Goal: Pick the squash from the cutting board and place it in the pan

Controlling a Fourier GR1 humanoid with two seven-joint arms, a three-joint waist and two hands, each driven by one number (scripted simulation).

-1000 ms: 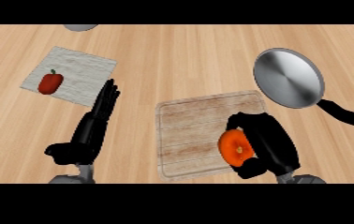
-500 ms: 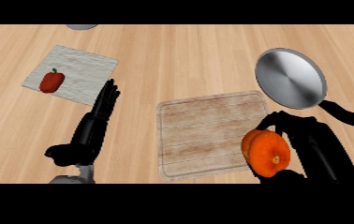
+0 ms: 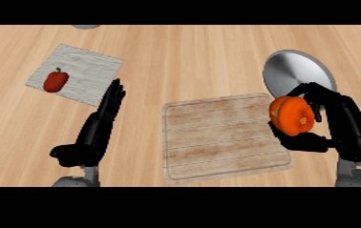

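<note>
Squash (image 3: 292, 116), one, is sitting clasped in the right hand's (image 3: 325, 122) curled fingers between one cutting board (image 3: 224, 137) and one pan (image 3: 297, 75); left hand (image 3: 96, 127) is resting, fingers straight.

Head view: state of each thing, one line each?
squash: held in the right hand, off the board, beside the pan's near rim
right hand: curled round the squash
left hand: open, resting
pan: nothing in it
cutting board: bare
red pepper: lying on the cloth
</note>
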